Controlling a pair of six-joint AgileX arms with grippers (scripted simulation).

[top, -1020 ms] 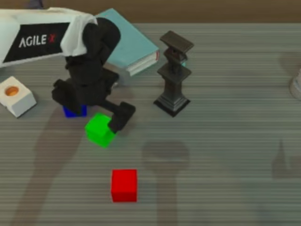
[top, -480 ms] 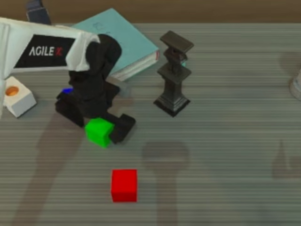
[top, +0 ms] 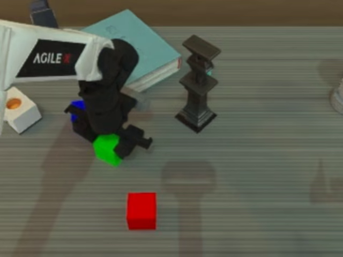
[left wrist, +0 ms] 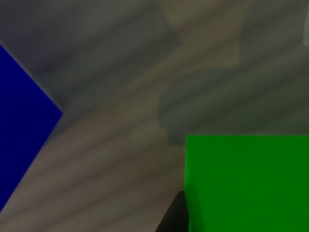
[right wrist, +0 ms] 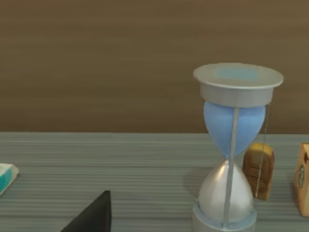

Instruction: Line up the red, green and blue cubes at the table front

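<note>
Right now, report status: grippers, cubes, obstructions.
Left gripper shut on green cube, left of centre. Right arm out of top view. Blue cube behind left arm; red cube alone at front. Dark statuette stands clear.

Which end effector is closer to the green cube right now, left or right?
Left. The left end effector sits right on the green cube, fingers at its sides. The right end effector is outside the top view, parked by an hourglass.

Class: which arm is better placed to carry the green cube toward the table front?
Left. The left gripper is already down at the green cube. The right arm is out of the top view; its wrist camera faces an hourglass.
</note>
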